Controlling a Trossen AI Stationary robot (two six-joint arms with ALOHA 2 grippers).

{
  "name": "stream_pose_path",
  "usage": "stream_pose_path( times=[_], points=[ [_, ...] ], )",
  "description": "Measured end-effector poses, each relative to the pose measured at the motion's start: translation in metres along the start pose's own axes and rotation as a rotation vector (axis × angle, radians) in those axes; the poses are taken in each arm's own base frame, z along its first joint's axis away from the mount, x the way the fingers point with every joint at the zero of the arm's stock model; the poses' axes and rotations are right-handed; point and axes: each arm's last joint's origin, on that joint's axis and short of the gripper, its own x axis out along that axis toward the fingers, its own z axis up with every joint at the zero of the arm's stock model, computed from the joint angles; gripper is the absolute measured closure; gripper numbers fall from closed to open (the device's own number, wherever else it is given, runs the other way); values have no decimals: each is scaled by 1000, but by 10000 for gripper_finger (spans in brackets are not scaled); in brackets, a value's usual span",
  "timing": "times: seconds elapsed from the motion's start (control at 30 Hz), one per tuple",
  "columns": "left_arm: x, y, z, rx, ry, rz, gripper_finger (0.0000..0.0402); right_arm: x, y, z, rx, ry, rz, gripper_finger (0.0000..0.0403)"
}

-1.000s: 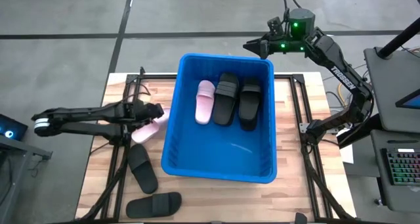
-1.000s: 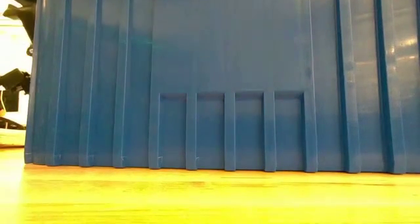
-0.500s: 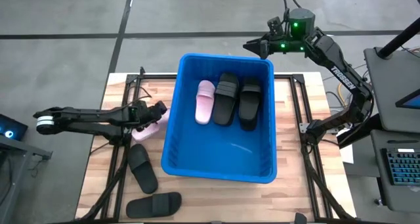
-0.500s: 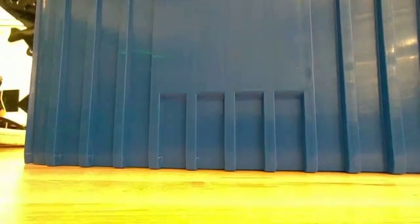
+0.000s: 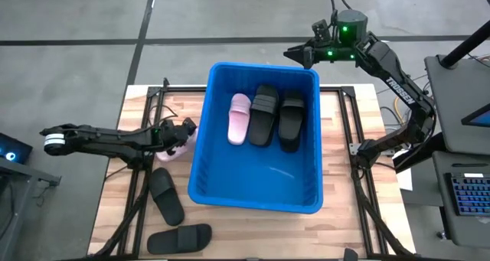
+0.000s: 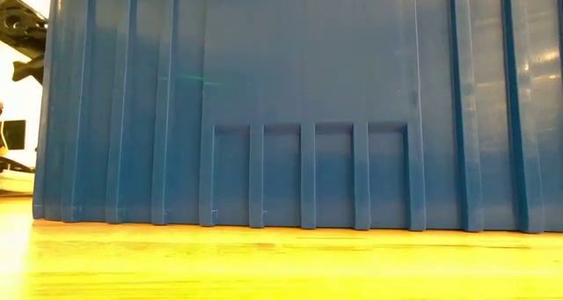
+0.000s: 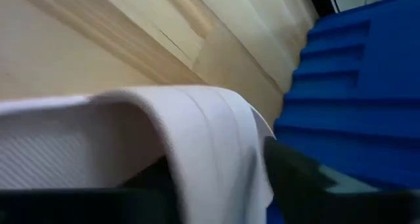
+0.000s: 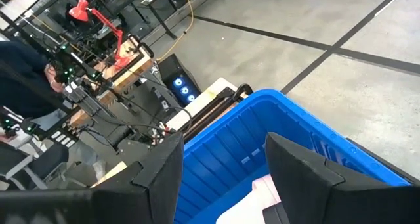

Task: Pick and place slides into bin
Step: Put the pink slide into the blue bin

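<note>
Pink rubber is what I am looking at first: a pale pink slide (image 5: 174,148) lies on the wooden table (image 5: 344,165) just beside the left wall of the blue bin (image 5: 200,161), and my left gripper (image 5: 182,132) is down on it. From the left wrist view the wide ribbed strap (image 7: 190,145) of that slide fills the picture, with one dark finger (image 7: 295,178) showing just past it against the bin's ribbed wall; the fingers sit around the strap, but I cannot tell from these views whether they have actually closed on it. Inside the bin I count three slides lying side by side toward the far end: another pink slide (image 5: 240,117) on the left, a black slide (image 5: 263,114) in the middle and a second black slide (image 5: 291,120) on the right. Two more black ones are out on the table near the bin's near-left corner, one black sandal (image 5: 166,194) angled just beside the bin and the other black sandal (image 5: 179,237) lying close to the table's front edge. My right gripper (image 5: 294,54) waits in the air beyond the bin's far rim, its fingers standing apart with nothing between them, as the right wrist view shows. From table height the low view is almost wholly the bin's blue ribbed side.
</note>
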Motion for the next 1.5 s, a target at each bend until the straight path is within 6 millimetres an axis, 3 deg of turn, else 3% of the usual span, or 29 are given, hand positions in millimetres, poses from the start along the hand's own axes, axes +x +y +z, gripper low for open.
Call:
stream_pose_path(
  times=[0.2, 0.6, 0.9, 1.03, 1.27, 1.5],
  points=[
    [-1, 0, 1, 52, -1, -6, 387, 0, 0, 0, -1, 0, 0, 197],
    [-16, -10, 8, 38, -4, -124, 400, 0, 0, 0, 0, 1, 1, 197],
    [-44, -27, 27, -76, -240, -357, 401, 0, 0, 0, 0, 2, 3, 197],
    [-62, -42, 35, -60, -351, -508, 401, 0, 0, 0, 0, 2, 2, 197],
    [-110, -79, 53, 196, -567, -791, 401, 0, 0, 0, -2, 0, 3, 197],
    [-146, -107, 63, 319, -606, -953, 401, 8, 13, 3, -64, -51, 70, 197]
  ],
)
